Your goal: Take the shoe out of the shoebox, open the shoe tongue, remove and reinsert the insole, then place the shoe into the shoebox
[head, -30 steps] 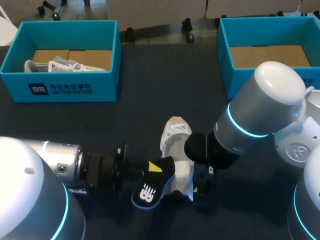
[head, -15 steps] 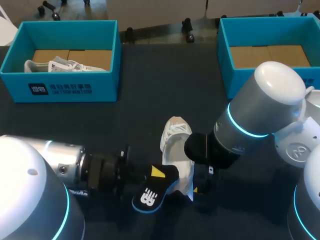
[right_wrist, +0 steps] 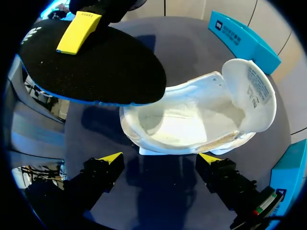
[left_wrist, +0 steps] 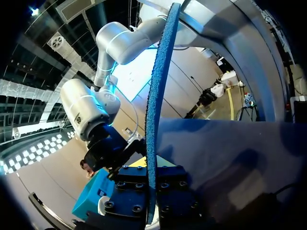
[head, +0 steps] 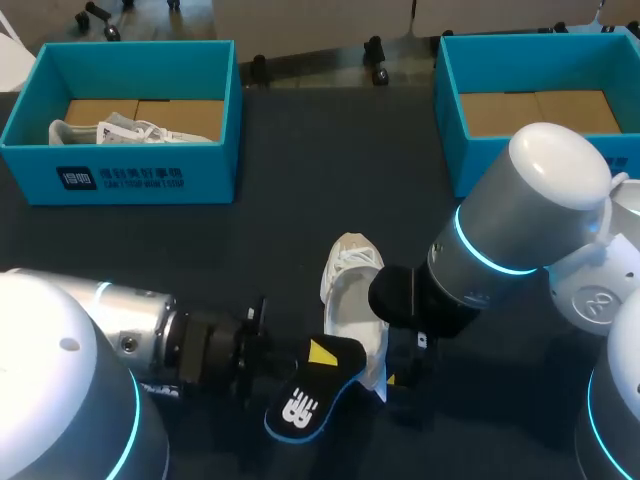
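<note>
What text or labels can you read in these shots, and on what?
On the left shoebox front wall: white logo and print, too small to read.
On the insole: white logo mark, no legible words.
On the shoe tongue label: fine print, blurred.
Nothing else readable.

Head camera sits high behind the robot, looking down on the table (head: pixel 280 200). Left wrist camera peers along the left gripper (left_wrist: pixel 152 191), pressed close to the insole (left_wrist: pixel 156 96), edge-on between its fingers. Right wrist camera looks down past the right gripper (right_wrist: pixel 160 158), close on the white shoe (right_wrist: pixel 192 120) ahead. All 3 share the insole.
</note>
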